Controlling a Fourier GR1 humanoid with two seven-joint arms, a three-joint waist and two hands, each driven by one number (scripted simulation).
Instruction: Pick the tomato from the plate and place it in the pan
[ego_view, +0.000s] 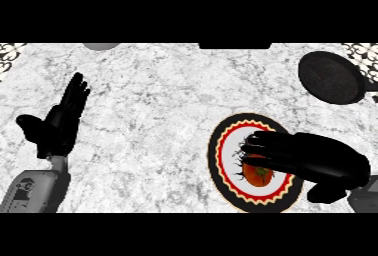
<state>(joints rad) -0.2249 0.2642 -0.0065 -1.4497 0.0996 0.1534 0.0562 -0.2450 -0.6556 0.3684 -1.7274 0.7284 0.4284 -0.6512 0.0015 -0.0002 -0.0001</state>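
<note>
Right hand (317, 162) holds its fingers nearly straight over the tomato (260, 174), which lies red and round with a green stem on the patterned plate (221, 150). Beyond that hand sits the dark round pan (332, 77) on marbled counter (162, 90). Left hand (57, 122) rests open, far aside.

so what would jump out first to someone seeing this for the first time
The eye goes first to the plate with its red, zigzag-edged rim at lower right, where the right hand reaches over the red tomato, its fingers stretched out over it. Next comes the dark pan at upper right, apart from the plate. At the left edge the left hand rests open, fingers up.
</note>
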